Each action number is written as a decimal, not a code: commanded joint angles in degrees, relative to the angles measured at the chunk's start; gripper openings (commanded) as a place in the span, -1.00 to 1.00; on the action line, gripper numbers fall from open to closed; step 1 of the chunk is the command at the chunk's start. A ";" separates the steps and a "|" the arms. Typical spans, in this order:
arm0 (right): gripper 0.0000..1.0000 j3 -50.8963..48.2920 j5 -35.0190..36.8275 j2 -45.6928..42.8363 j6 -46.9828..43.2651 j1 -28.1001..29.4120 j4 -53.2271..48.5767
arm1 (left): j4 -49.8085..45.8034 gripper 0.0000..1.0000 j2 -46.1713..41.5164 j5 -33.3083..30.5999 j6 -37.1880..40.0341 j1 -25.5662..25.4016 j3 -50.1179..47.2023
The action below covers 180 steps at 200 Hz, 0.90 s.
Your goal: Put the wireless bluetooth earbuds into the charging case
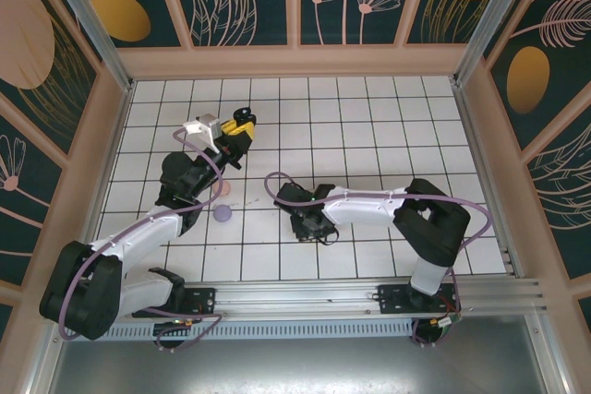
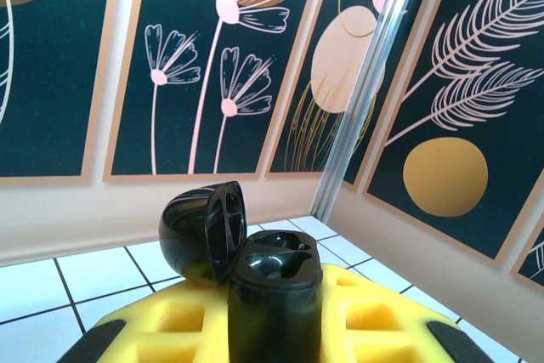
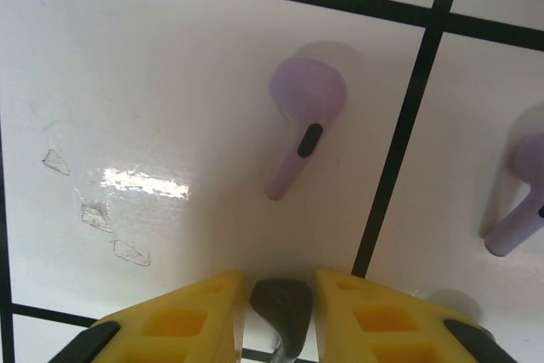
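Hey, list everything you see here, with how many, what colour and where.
Charging case: one, black, lid open, gripped in left claw.
Lilac earbuds: two, lying on tiles before right claw.
Dark earbud: one, blackish, seemingly pinched in right claw.
Small round items: two, one pink, one lilac, on tiles beside left arm; too small to identify.
Table: one, white tiles, black grid.
Arms: two, black and white; right arm reaches mid-table.
Claws: two, yellow.
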 commanded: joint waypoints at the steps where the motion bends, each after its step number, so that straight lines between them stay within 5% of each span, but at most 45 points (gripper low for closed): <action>1: -0.48 0.76 -0.82 1.65 -0.15 -0.17 2.32 | 2.10 -1.00 0.27 1.04 -0.80 -0.18 1.58; 180: -0.68 2.03 4.50 -7.19 -0.11 0.46 -0.31 | 1.44 -1.00 -0.14 1.13 0.31 -0.18 1.22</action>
